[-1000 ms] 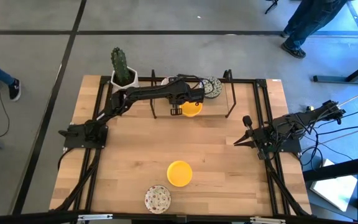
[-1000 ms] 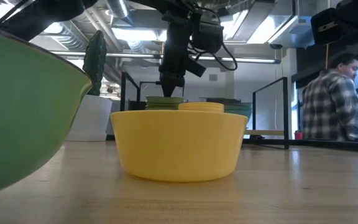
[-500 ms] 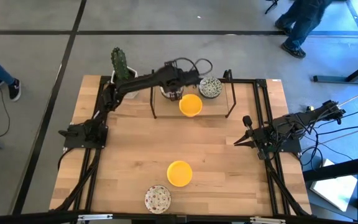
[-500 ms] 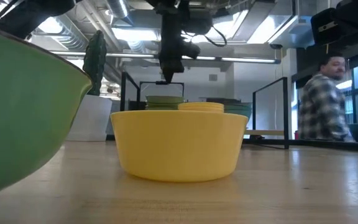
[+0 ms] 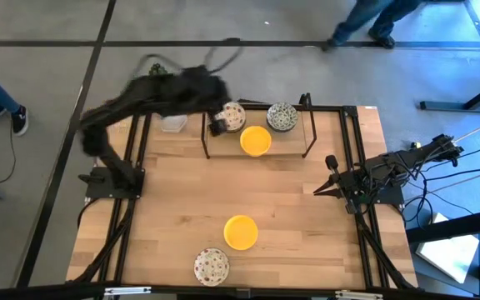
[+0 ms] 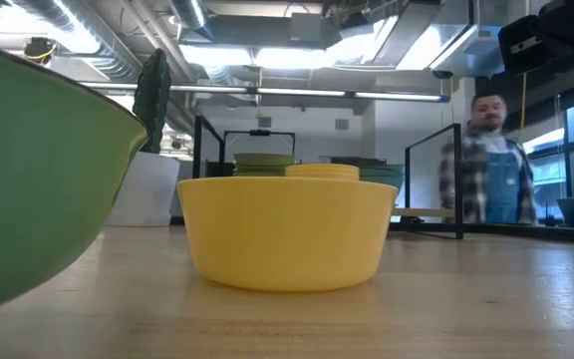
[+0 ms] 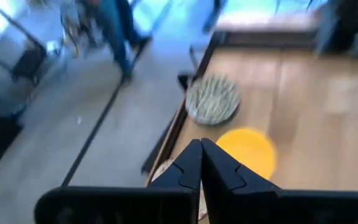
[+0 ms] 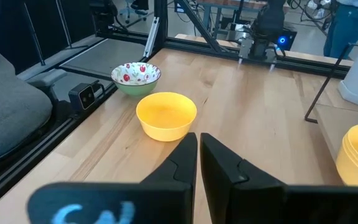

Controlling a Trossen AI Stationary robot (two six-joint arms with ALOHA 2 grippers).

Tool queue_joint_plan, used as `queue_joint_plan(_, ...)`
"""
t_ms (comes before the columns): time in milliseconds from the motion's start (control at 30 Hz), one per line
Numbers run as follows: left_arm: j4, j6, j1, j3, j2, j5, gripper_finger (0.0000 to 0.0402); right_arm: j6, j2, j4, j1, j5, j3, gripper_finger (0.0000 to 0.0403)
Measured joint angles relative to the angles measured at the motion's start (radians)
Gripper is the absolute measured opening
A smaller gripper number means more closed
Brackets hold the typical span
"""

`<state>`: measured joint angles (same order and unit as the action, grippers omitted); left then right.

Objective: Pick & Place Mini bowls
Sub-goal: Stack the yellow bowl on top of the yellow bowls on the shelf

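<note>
Mini bowls: I see a yellow bowl (image 5: 241, 232) and a red-speckled bowl (image 5: 211, 266) on the near surface (image 5: 173, 208); stacks at far edge | left gripper (image 7: 200, 147): fingers clenched, empty, raised by the red-speckled stack | right gripper (image 8: 198, 138): fingers clenched, empty, well apart.

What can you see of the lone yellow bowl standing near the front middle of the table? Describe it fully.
The yellow bowl is small, round and plain bright yellow, smooth and matte like plastic. It stands upright and empty on the wooden table, with low, slightly flaring walls and a narrower base. Nothing touches it but the table. A red-speckled bowl with a green outside sits close beside it, apart, nearer the front edge.
</note>
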<state>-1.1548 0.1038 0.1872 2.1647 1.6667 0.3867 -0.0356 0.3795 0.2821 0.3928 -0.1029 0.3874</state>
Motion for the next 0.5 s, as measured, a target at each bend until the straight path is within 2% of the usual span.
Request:
queue_joint_plan(67,0.003,-0.023,-0.074,-0.038,-0.078,0.025,0.0002,0.0,0.0,0.0,0.0,0.0,0.0,0.0023)
queue_joint_plan(167,0.029,-0.065,-0.203,-0.21,-0.206,0.024,0.0001,0.001,0.0,0.0,0.0,-0.001,0.0,0.0023)
queue_joint_plan(333,0.327,-0.028,-0.441,-0.75,-0.506,0.051,0.0002,0.001,0.01,-0.013,0.0,-0.011,0.0,0.0023)
queue_joint_plan(500,0.809,0.091,-0.572,-1.286,-0.855,-0.024,0.0001,0.0,0.028,-0.072,0.0,-0.012,0.0,0.0023)
